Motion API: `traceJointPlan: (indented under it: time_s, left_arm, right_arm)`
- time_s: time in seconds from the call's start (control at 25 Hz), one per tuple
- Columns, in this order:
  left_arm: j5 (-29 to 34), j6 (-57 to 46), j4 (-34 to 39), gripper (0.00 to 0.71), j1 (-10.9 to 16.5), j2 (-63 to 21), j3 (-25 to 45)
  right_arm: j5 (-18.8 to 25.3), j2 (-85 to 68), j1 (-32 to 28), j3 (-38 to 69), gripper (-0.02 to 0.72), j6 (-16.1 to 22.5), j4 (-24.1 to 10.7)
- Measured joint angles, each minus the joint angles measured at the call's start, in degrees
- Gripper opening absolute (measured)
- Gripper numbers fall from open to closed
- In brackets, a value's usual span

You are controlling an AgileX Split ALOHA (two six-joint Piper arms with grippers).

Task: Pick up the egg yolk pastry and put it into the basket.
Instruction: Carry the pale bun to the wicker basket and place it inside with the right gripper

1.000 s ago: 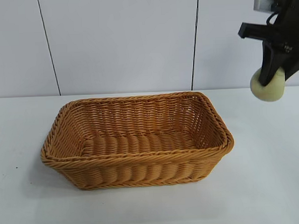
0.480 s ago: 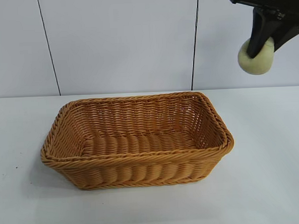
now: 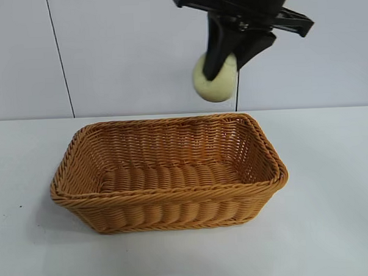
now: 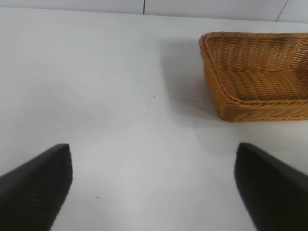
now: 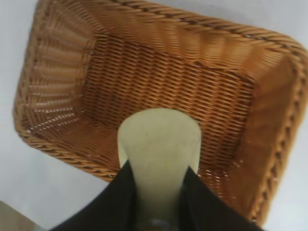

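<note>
right gripper [image 3: 220, 68] clamped on egg yolk pastry [image 3: 216, 81], above basket [image 3: 174, 196]

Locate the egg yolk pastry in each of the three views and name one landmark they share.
Exterior view: the egg yolk pastry hangs in the right tool, above the basket's far rim.
Left wrist view: not in it; the left tool hangs open over the table.
Right wrist view: the pastry sits between the fingers, over the basket.
Shared landmark: the basket.

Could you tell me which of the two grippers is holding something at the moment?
The right gripper, clamping the egg yolk pastry above the basket; the left gripper is open and empty.
</note>
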Motion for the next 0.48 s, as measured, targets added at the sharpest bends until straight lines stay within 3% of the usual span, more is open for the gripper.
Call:
traceJointPlan:
  time_s: [0.2,0.48]
  left_arm:
    - [0.0,0.0,0.0,0.675,0.0,0.0,0.0]
    - [0.0,0.0,0.0,0.675,0.0,0.0,0.0]
  right_arm:
    - [-4.0,2.3,3.8,0.0,0.136,1.3,-0.1]
    - [-10.4,10.5,4.1,0.0,0.136,3.2,-2.0]
